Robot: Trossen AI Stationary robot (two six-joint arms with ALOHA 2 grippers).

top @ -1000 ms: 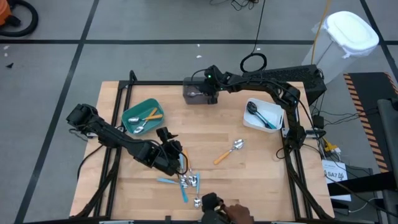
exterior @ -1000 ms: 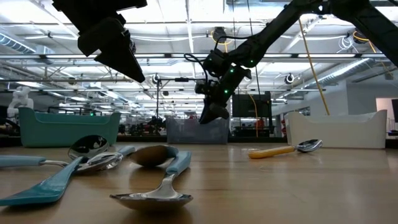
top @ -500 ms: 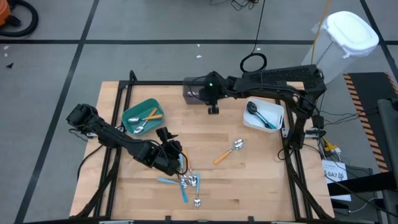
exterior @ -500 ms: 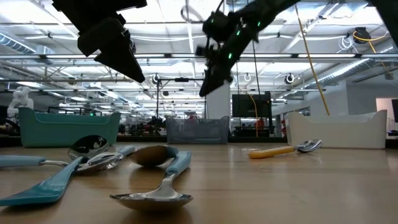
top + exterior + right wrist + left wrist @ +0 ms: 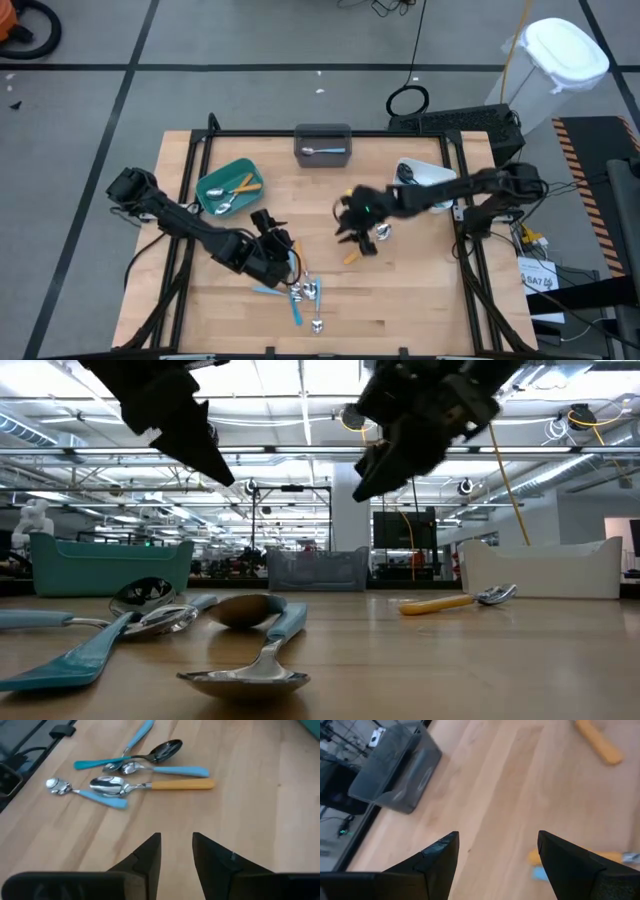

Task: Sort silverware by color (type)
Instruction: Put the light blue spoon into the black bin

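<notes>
The right pincer (image 5: 357,236), fingers a little apart and empty, hangs over the orange-handled spoon (image 5: 366,243) mid-counter (image 5: 430,290). It should go on past that spoon to the pile near the front edge. The left pincer (image 5: 282,252), spread wide and empty, waits above the blue-handled pile (image 5: 298,293) near the front edge.

Wooden table (image 5: 420,290) as landmark. Teal bin (image 5: 228,186) near its left edge; grey bin (image 5: 323,144) at its far edge, centre; white bin (image 5: 425,182) near its right edge. White lidded container (image 5: 555,62) on the floor beyond the far right corner.
</notes>
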